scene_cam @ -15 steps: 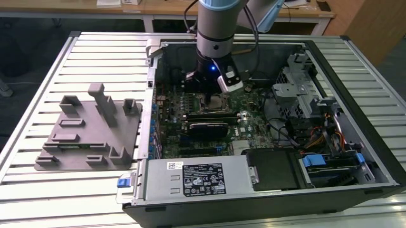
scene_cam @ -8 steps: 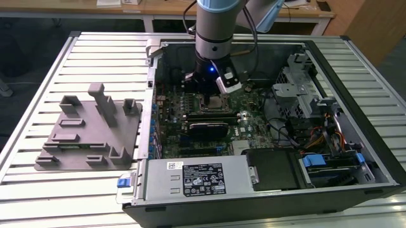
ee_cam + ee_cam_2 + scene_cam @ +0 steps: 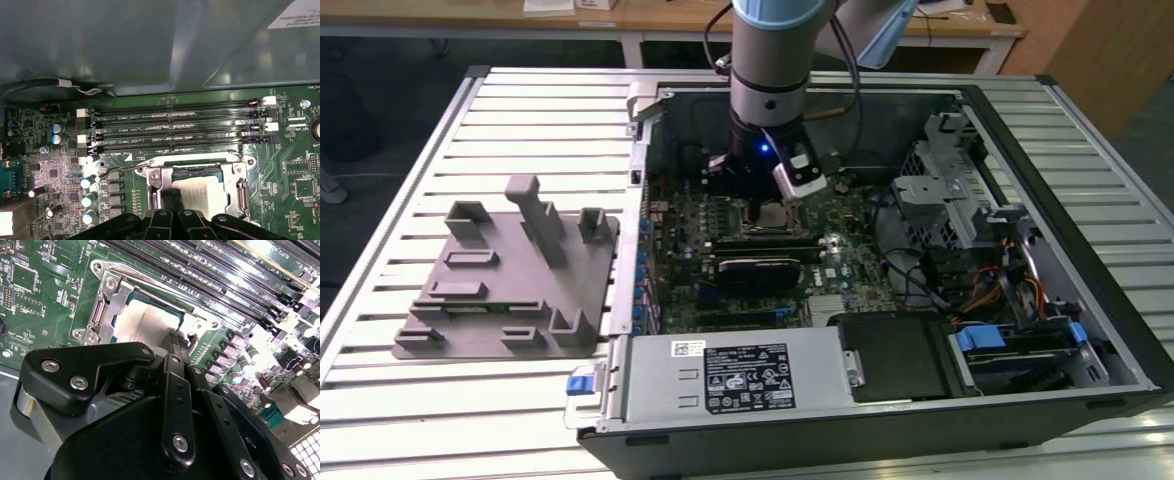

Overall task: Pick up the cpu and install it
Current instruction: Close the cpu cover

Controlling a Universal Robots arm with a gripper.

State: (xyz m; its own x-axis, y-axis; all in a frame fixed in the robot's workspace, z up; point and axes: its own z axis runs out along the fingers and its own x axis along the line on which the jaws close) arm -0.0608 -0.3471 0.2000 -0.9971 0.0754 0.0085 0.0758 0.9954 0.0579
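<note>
1. In the second wrist view the gripper [image 3: 175, 340] points down at the near edge of the cpu [image 3: 145, 322]. Its working end is together, not clamped across the chip's body, though I cannot tell whether it is clamped on the chip's edge.
2. The cpu lies flat, silvery plate up, inside the metal socket frame [image 3: 107, 287], about midway across the motherboard [image 3: 292, 155]. It looks level with the frame, so I judge the step in hand to be the seating itself.
3. To do that well, keep the chip level and square to the frame's four edges. Any motion should run straight along the socket's axis. A sideways drag would likely harm the contacts beneath, and little force should be needed.
4. The lever wire [image 3: 120, 171] lies swung out just beside one corner of the frame. The arm does best to keep off it.
5. The memory slots [image 3: 175, 132] run along the frame's far side, towards the motherboard's edge by the case [image 3: 921, 425] wall. That side leaves little room for drift.
6. Farthest off, the grey fixture plate [image 3: 507, 290] sits on the table [image 3: 534, 110], outside the case near the table's edge at the exterior view's left, well apart from the work.
</note>
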